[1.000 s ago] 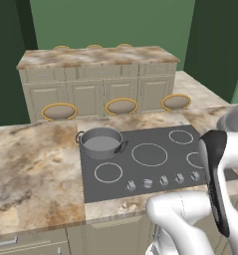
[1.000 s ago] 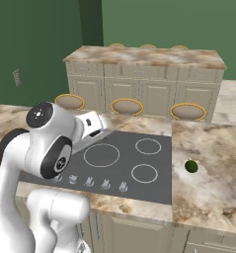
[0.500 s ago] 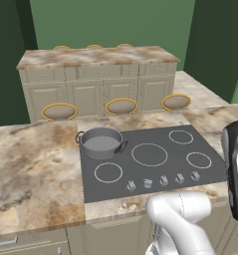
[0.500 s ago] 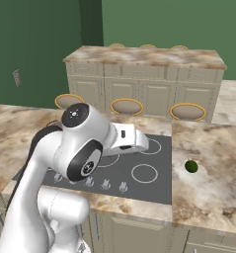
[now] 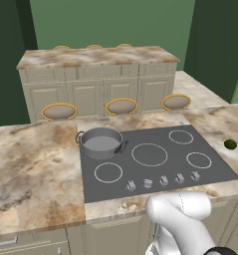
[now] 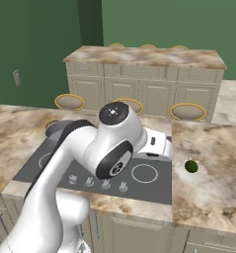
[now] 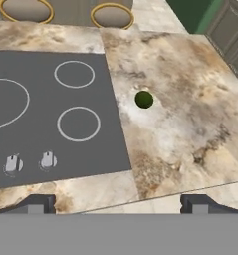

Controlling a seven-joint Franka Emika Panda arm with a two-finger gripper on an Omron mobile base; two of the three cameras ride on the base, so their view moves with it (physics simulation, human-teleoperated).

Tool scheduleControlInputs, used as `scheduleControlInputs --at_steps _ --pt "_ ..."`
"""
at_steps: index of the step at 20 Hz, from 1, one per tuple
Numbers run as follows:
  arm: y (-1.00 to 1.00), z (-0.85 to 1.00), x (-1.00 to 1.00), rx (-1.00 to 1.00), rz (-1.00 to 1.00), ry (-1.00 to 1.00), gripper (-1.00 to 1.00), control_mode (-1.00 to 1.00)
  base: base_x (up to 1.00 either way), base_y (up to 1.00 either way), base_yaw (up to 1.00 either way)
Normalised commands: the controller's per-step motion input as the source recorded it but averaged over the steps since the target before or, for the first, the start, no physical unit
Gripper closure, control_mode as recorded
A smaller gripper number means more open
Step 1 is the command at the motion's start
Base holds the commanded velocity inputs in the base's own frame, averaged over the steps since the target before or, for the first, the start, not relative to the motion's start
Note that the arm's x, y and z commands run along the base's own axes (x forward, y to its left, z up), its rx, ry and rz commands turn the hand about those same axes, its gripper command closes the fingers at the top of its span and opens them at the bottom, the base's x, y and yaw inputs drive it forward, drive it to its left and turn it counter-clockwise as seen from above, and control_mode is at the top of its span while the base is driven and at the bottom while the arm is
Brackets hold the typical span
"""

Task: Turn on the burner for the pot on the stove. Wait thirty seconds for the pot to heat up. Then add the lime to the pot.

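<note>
The grey steel pot (image 5: 100,142) stands on the back left ring of the dark stove (image 5: 140,177); my arm hides most of the pot (image 6: 54,127) in the right base view. The small green lime (image 7: 144,99) lies on the marble counter just right of the stove (image 7: 41,124), also seen as the lime (image 5: 230,144) (image 6: 191,166) in both base views. My gripper (image 7: 118,204) hovers above the counter's front edge, near the stove's right front corner. It is open wide with nothing between its fingers. The lime lies ahead of it, a little to the right.
A row of silver knobs (image 5: 163,181) runs along the stove's front edge, two of these knobs (image 7: 30,161) showing in the hand view. Behind the counter stand three round stools (image 5: 121,106) and a cabinet island (image 5: 95,74). Marble counter (image 7: 190,134) stretches right of the lime.
My arm has swung to the right, from over the stove towards the counter side where the lime lies. The gripper stayed open. Pot and lime have not moved.
</note>
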Motion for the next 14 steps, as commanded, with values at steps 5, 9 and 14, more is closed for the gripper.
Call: scheduleControlInputs --at_steps 5,9,14 --pt "-0.18 -0.17 0.18 0.0 -0.04 0.0 -1.0 -1.0 0.0 0.0 0.0" --pt "-0.15 -0.35 0.19 0.0 -0.03 0.0 -1.0 -1.0 0.0 0.0 0.0" --pt "-0.17 -0.38 0.15 0.0 -0.03 0.0 -1.0 -1.0 0.0 0.0 0.0"
